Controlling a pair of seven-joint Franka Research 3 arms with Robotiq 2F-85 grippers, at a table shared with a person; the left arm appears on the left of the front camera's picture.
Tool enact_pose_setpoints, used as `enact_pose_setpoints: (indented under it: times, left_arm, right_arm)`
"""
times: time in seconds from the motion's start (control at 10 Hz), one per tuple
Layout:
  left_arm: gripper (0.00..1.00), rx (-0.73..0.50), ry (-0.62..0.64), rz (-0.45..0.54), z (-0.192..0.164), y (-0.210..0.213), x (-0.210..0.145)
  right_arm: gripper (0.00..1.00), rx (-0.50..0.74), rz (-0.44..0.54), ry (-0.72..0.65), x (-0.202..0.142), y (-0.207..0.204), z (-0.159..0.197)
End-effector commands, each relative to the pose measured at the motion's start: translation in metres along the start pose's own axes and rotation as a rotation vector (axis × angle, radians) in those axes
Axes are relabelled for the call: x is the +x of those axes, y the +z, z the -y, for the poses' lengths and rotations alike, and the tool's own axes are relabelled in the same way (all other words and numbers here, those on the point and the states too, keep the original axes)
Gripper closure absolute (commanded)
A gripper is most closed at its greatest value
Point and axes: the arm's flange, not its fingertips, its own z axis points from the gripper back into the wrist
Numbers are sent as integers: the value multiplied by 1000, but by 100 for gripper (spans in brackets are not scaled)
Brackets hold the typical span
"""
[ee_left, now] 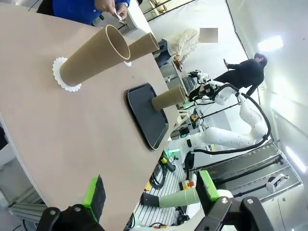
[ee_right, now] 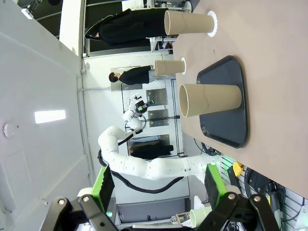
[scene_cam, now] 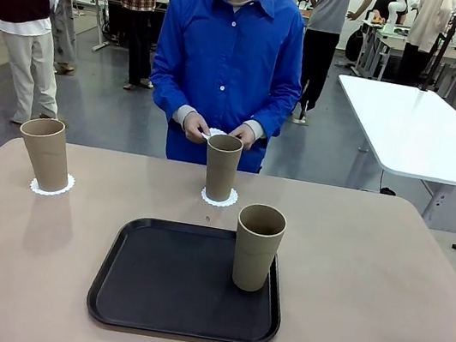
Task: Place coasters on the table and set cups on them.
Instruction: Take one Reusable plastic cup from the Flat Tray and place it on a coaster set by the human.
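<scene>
Three tan cups stand upright on the beige table (scene_cam: pixel 367 280). The left cup (scene_cam: pixel 44 152) rests on a lacy white coaster (scene_cam: pixel 52 187), and the middle cup (scene_cam: pixel 222 167) on another coaster (scene_cam: pixel 219 197). The third cup (scene_cam: pixel 257 247) stands on the black tray (scene_cam: pixel 157 290). Behind the middle cup, the person's hands (scene_cam: pixel 196 127) hold a white coaster (scene_cam: pixel 214 133). My left gripper (ee_left: pixel 150 192) is open off the table's edge, facing the nearest cup (ee_left: pixel 94 57) and its coaster (ee_left: pixel 60 74). My right gripper (ee_right: pixel 160 185) is open too, well short of the tray's cup (ee_right: pixel 209 98).
A person in a blue shirt (scene_cam: pixel 228 58) stands at the far edge. A white table (scene_cam: pixel 417 127) stands at the back right, with other people beyond it. Bare tabletop lies to the right of the tray and along the front edge.
</scene>
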Motion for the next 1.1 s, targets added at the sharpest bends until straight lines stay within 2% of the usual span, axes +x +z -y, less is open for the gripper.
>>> enact_pose_setpoints:
  times: [0.0,0.1,1.0]
  left_arm:
    - [0,45,12,65,7,3,6]
    - [0,0,0,0,0,0,0]
    - [0,0,0,0,0,0,0]
  right_arm:
    - [0,7,2,6,0,0,-2]
    - [0,7,2,6,0,0,-2]
    - [0,7,2,6,0,0,-2]
